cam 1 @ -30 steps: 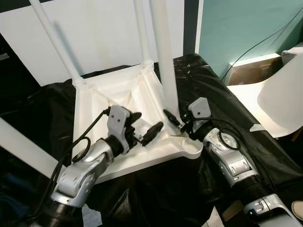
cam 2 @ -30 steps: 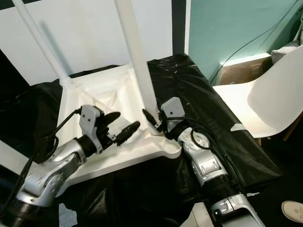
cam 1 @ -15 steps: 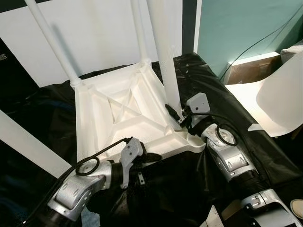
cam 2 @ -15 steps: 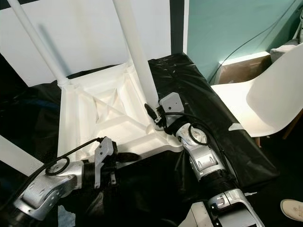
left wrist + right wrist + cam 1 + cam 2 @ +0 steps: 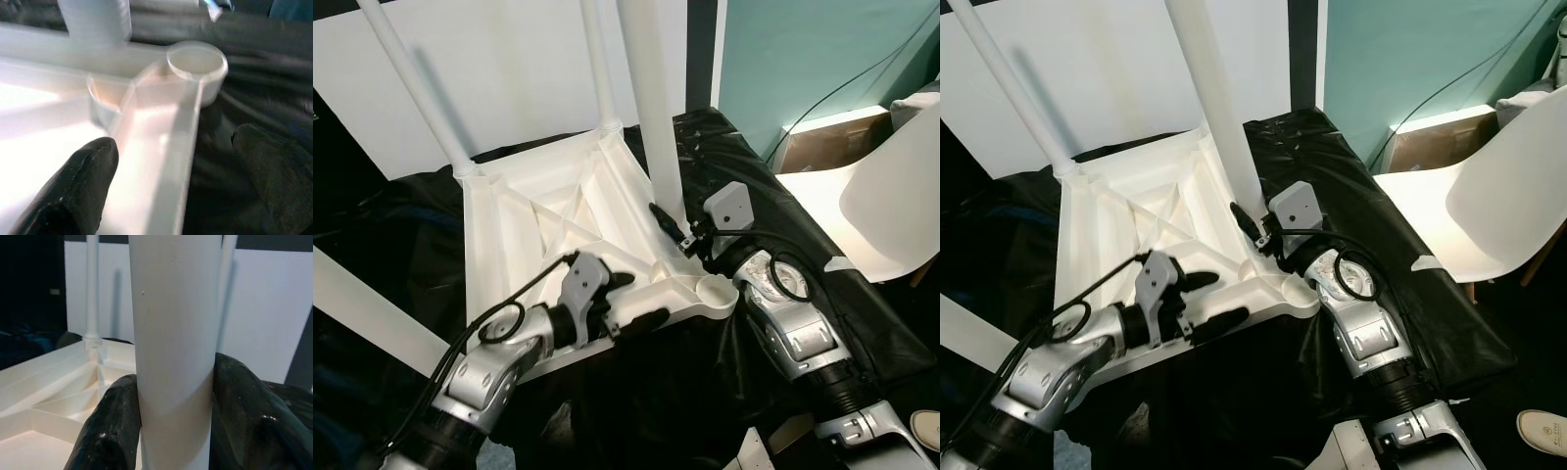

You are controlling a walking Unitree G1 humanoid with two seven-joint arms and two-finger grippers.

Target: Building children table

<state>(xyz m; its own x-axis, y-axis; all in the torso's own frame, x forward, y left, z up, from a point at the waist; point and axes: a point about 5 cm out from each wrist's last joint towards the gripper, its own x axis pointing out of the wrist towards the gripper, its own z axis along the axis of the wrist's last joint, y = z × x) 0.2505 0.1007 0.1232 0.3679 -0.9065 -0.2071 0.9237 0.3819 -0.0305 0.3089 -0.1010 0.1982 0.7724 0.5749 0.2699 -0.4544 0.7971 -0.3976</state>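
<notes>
R gripper [image 5: 677, 232] clamped on white table leg [image 5: 649, 108], just beside empty corner socket [image 5: 713, 290]. L gripper [image 5: 641, 304] open, fingers straddling near rim of upturned tabletop [image 5: 519, 245].

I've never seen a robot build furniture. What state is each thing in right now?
Table top: upside down on the black cover.
Corner socket: empty.
White leg: upright, clamped by the right gripper.
Right gripper: shut on the leg.
Left gripper: open, straddling the table's near edge.
White chair: standing aside.
</notes>
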